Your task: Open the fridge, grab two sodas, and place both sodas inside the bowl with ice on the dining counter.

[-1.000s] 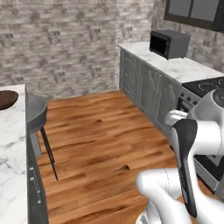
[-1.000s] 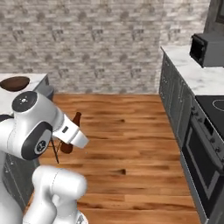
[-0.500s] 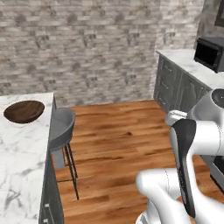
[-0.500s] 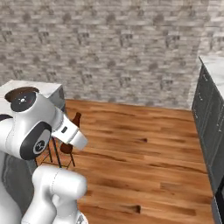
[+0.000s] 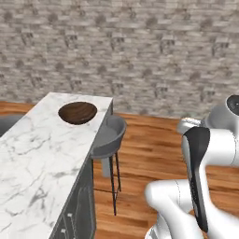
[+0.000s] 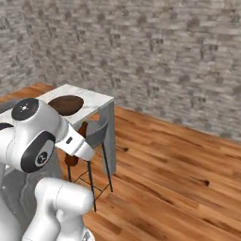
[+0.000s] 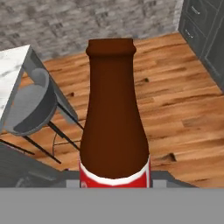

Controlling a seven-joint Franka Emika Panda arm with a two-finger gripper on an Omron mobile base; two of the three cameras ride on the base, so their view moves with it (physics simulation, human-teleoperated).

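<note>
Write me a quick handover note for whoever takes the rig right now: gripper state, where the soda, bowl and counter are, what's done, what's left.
Gripper: shut on the soda bottle, a brown bottle with a red label, held upright.
Bowl: on the far end of the dining counter, ahead and left of the arm. No soda visible in it.
Stool: tucked against the counter beside the bowl.
Done: one soda in hand, base still turning toward the counter.
Left: reach over, place the bottle in the bowl. Second soda's status can't be told from here.

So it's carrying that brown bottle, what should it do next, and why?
Probably carry the soda bottle over toward the bowl. The hand is shut on the bottle, held low beside the stool, while the bowl sits apart near the end of the dining counter, so it isn't yet above it.
</note>
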